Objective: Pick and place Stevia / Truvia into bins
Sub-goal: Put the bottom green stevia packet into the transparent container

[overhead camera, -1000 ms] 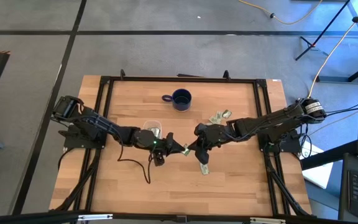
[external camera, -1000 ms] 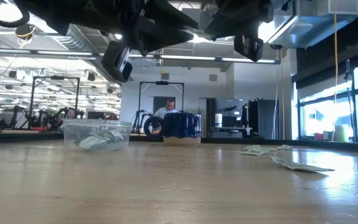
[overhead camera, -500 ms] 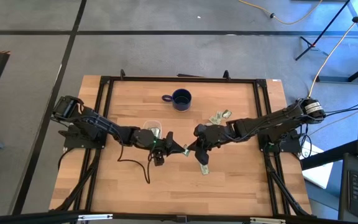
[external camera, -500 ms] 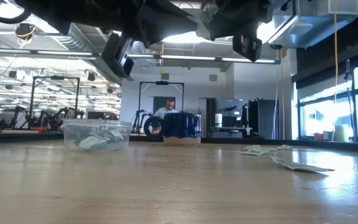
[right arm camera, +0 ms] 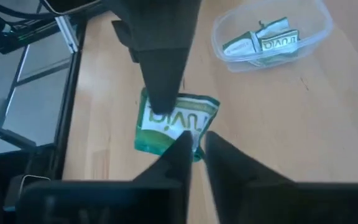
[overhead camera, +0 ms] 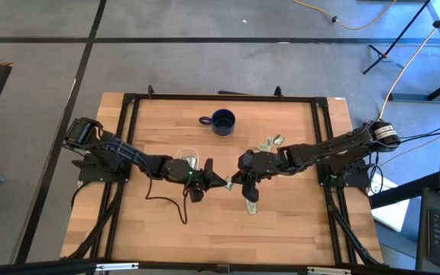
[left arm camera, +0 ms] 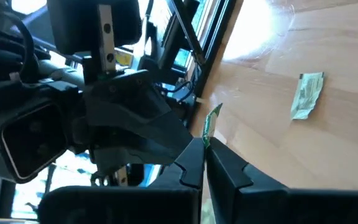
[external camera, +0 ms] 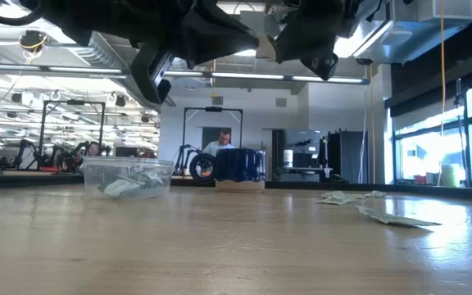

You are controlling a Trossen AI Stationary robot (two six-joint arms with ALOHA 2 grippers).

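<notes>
Above mid-table, both arms reach inward and meet tip to tip over one Truvia sachet [right arm camera: 174, 124], held in the air. Left gripper [overhead camera: 218, 180] comes from the left edge, fingers clamped on the sachet's edge (left wrist view shows it pinched edge-on between the tips, w/ the right arm's body right behind). Right gripper [overhead camera: 238, 180] comes from the right edge; its fingertips [right arm camera: 180, 149] sit slightly apart at the sachet's opposite edge, can't tell if they still touch it. Right wrist view shows the printed green-white face plus, farther off on the wood, the clear bin [right arm camera: 272, 37] w/ several sachets inside. High view adds loose sachets [overhead camera: 269, 142] near the right arm and the blue mug [overhead camera: 222, 121] toward the far edge.
</notes>
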